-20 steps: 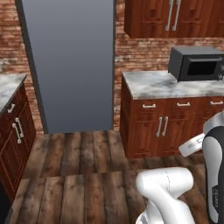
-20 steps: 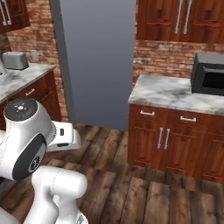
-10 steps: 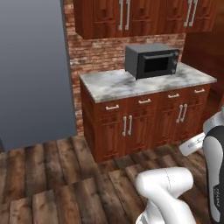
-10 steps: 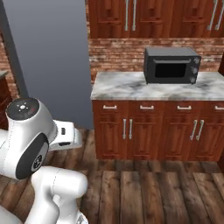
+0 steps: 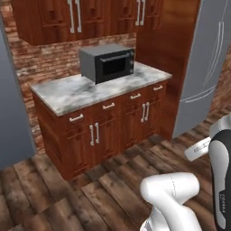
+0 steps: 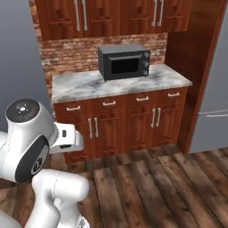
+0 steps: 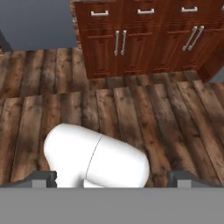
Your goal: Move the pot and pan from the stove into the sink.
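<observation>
Pot and pan: couldn't tell where they were. Wood floor (image 7: 144,109) lay across the bottom, a grey fridge (image 5: 207,58) stood upper right, and the counter (image 6: 89,84) sat centre with the microwave (image 6: 124,61) on it. Gripper (image 7: 113,178) hung released over the floor, fingertips (image 7: 43,178) wide apart, grasping nothing.

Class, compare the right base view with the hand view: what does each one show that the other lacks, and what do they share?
Right base view alone: the microwave on the marble counter, the brick wall, the upper cabinets. Hand view alone: the gripper, open, with its fingertips wide apart above the floor. Both: the wooden lower cabinets with metal handles and the plank floor.
</observation>
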